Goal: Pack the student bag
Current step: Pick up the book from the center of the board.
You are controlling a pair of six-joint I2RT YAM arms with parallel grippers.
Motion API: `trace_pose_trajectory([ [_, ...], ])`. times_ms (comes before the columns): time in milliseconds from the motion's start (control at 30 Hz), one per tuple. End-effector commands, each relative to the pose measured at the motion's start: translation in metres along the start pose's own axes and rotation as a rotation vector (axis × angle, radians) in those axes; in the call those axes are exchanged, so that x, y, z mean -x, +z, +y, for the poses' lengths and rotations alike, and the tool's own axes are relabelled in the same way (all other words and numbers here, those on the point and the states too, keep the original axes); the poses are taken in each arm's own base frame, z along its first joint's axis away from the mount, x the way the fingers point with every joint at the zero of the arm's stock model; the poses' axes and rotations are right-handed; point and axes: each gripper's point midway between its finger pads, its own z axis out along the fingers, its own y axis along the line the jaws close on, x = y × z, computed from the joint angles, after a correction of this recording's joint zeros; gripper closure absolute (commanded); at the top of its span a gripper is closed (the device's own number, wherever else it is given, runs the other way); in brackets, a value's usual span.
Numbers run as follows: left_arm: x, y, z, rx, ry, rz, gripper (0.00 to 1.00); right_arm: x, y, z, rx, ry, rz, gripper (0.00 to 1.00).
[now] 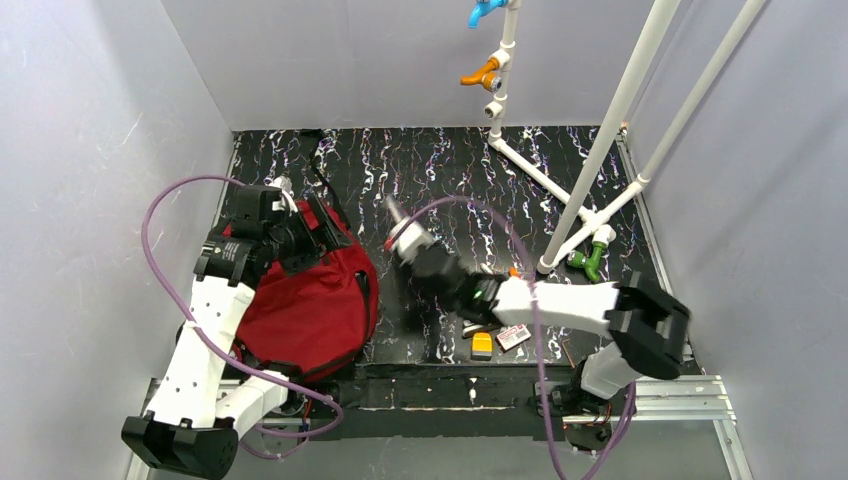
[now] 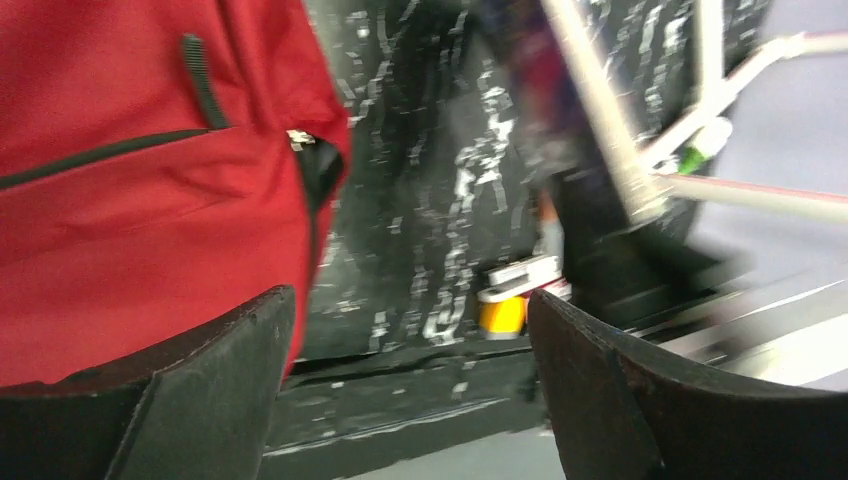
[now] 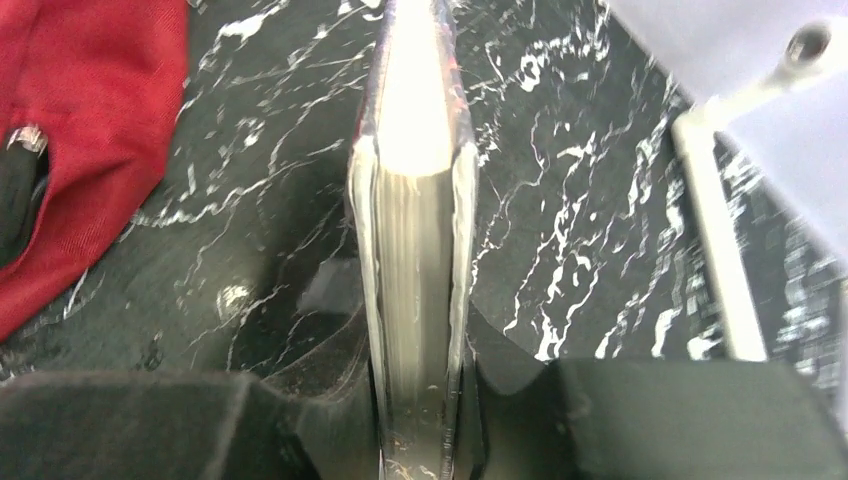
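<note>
The dark red soft fabric student bag (image 1: 315, 305) is found slumped on the left of the black, white-veined tabletop (image 1: 450, 170), beside the left arm. The left gripper (image 2: 410, 298) is held over the bag's far end, released, nothing between its spread jaws. The right gripper (image 3: 415, 400) is clenched on a thin cream-paged book in glossy clear wrap (image 3: 410, 150), just right of the bag and apart from it. A white plastic pipe frame (image 1: 600, 130) is noted far right, with green fittings (image 1: 592, 262) at its foot. A small yellow block (image 1: 482, 345) and a red-and-white card (image 1: 513, 337) are in plain view just in front of the right arm.
</note>
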Motion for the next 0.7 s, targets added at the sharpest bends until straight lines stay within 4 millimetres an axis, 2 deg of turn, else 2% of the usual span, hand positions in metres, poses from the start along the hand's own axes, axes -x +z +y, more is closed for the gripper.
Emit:
trace_pose_trajectory([
  [0,-0.023,-0.018,0.048,0.175,0.257,0.121,0.2,0.017,-0.003,-0.063,0.098,0.504,-0.039,0.99],
  [100,-0.072,-0.008,0.049,0.113,0.251,0.358,0.28,0.015,-0.009,-0.082,0.2,0.623,-0.005,0.99],
  [200,-0.104,0.002,0.071,0.266,0.432,0.405,0.26,0.026,-0.018,-0.096,0.222,0.648,-0.018,0.99],
  [267,-0.111,0.005,0.085,0.395,0.534,0.401,0.24,0.034,-0.022,-0.101,0.243,0.668,-0.047,0.99],
  [333,-0.117,0.008,0.094,0.502,0.566,0.437,0.19,0.037,-0.024,-0.105,0.258,0.695,-0.059,0.99],
  [433,-0.125,0.013,0.101,0.612,0.656,0.46,0.03,0.039,-0.025,-0.106,0.284,0.73,-0.067,0.99],
  [567,-0.129,0.019,0.12,0.812,0.737,0.498,0.02,0.035,-0.027,-0.107,0.308,0.769,-0.06,0.99],
  [667,-0.129,0.021,0.127,0.913,0.803,0.491,0.02,0.033,-0.028,-0.11,0.315,0.789,-0.06,0.99],
])
